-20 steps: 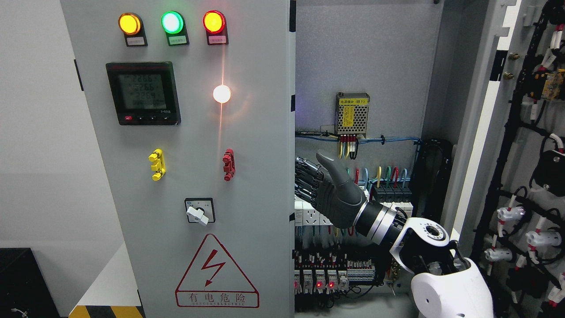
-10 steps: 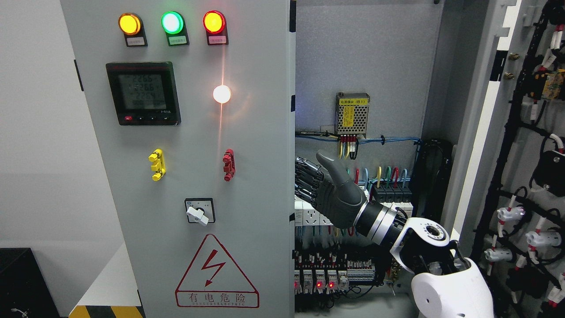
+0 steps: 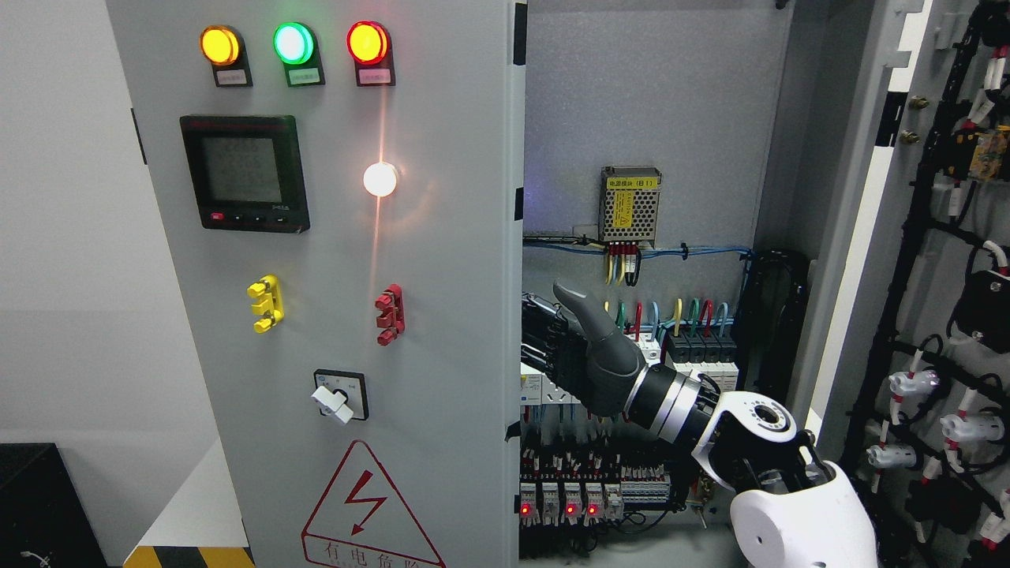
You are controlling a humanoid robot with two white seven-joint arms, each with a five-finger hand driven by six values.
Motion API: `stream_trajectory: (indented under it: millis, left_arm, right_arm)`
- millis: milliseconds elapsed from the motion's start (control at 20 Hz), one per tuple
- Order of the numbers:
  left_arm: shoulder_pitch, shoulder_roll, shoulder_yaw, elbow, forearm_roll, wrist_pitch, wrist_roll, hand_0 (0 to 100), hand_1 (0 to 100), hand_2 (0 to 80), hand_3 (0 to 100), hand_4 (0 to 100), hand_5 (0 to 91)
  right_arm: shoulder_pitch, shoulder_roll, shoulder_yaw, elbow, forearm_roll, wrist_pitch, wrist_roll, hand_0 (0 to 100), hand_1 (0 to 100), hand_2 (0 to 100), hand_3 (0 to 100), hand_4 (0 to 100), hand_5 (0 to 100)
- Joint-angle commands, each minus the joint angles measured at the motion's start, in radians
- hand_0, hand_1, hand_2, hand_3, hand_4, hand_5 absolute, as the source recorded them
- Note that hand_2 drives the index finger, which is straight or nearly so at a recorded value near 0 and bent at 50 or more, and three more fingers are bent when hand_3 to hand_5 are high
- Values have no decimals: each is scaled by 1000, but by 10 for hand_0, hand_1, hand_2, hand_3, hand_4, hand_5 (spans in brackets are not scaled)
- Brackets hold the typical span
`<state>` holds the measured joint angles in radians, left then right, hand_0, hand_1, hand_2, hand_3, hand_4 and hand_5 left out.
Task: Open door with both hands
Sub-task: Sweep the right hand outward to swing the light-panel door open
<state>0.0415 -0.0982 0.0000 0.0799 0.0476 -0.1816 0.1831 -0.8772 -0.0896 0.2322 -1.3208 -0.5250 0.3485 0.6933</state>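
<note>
Right hand (image 3: pixel 580 351) fingers behind door (image 3: pixel 355 315) edge.

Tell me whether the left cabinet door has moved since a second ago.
Yes. The left door has swung further open: its free edge and lamps sit further left against the fixed power supply inside, with the right hand at that edge.

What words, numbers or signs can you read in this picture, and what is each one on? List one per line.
"有电危" with part of a fourth character: red lightning-bolt warning triangle at the foot of the door, cut off by the picture's edge.
Yellow label on the power supply: black print, too small to read.
Tags under the three lamps: too small to read.
Meter: digits too faint to read.
</note>
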Motion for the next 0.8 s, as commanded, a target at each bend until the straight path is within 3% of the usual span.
stream_trajectory:
  millis: [0, 751]
  left_arm:
    - [0, 0, 21, -2, 0, 1, -1, 0, 0, 0, 0, 0, 0]
    - [0, 0, 21, 0, 0, 1, -1, 0, 0, 0, 0, 0, 0]
  right_arm:
    - [3, -1, -13, -5, -1, 0, -6, 191, 0, 0, 0, 0, 0]
    - [34, -7, 22, -66, -1, -6, -6, 191, 0, 0, 0, 0, 0]
